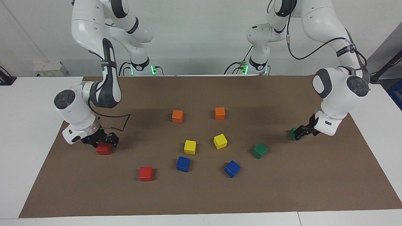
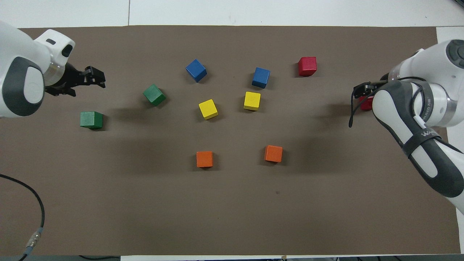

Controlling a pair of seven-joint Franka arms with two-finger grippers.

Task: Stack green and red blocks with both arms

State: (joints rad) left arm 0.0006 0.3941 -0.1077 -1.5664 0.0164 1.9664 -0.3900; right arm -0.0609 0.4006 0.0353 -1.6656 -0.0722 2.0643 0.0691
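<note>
One red block [image 1: 104, 149] lies at the right arm's end of the mat, mostly hidden by the arm in the overhead view [image 2: 365, 104]. My right gripper [image 1: 104, 142] hangs just over it, fingers spread; I cannot tell if they touch it. A second red block [image 1: 146, 173] lies farther from the robots [image 2: 307, 66]. One green block [image 1: 292, 134] [image 2: 91, 120] lies at the left arm's end. My left gripper [image 1: 300, 133] is open and raised beside it [image 2: 99, 77], holding nothing. The other green block [image 1: 259, 150] lies toward the middle [image 2: 154, 95].
Two orange cubes [image 1: 177, 116] [image 1: 220, 113], two yellow cubes [image 1: 190, 147] [image 1: 220, 141] and two blue cubes [image 1: 183, 164] [image 1: 232, 168] stand in the middle of the brown mat [image 1: 201, 194]. A black cable [image 2: 36, 232] hangs above the mat's near corner by the left arm.
</note>
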